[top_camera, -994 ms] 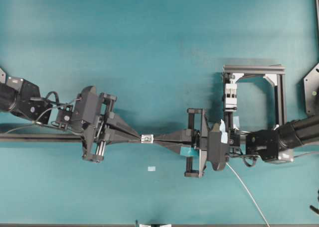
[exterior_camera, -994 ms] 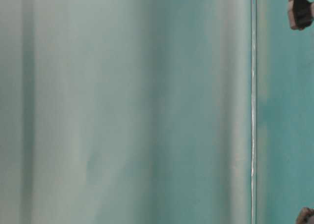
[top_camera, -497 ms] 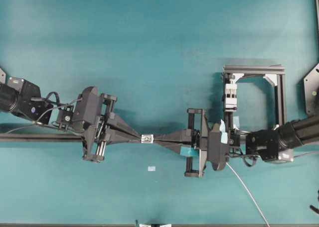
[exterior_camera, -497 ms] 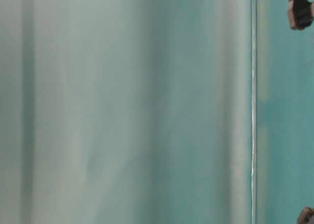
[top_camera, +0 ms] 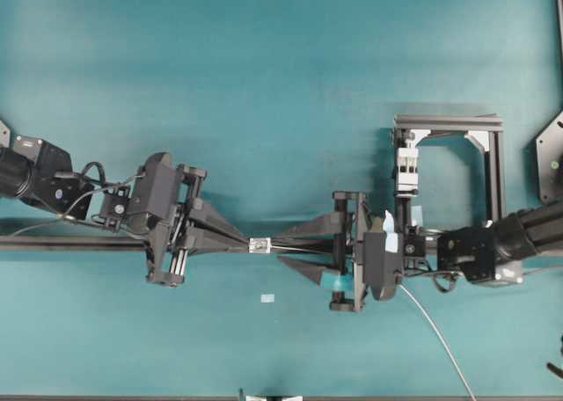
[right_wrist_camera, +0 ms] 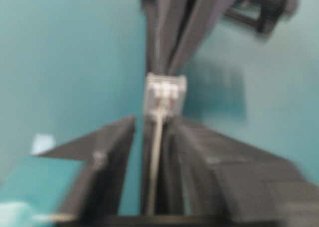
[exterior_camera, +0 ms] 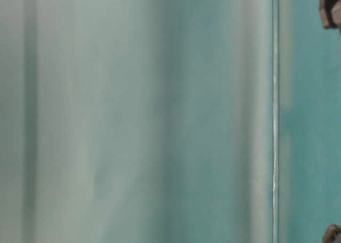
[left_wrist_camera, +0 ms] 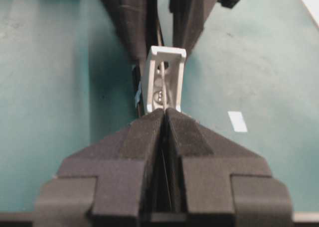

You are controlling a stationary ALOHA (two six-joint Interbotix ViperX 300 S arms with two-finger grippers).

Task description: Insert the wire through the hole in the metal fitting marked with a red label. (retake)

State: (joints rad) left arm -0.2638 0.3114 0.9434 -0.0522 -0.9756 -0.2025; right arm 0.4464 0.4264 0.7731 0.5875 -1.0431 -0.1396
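The metal fitting, small and silvery-white, sits on the black rail at the tips of my left gripper, which is shut on the wire. In the left wrist view the fitting stands just beyond the closed fingertips. The wire runs through the fitting and on between the fingers. My right gripper is open, one finger on each side of the wire, with its tips just short of the fitting. The wire trails from under the right wrist to the bottom right.
A black frame holding a white slotted clip block stands behind the right arm. A small flat pale tag lies on the teal table in front of the grippers. The table-level view shows mostly blurred teal surface.
My right gripper has opened and its fingers now stand apart around the wire. The left gripper and the fitting have stayed where they were.
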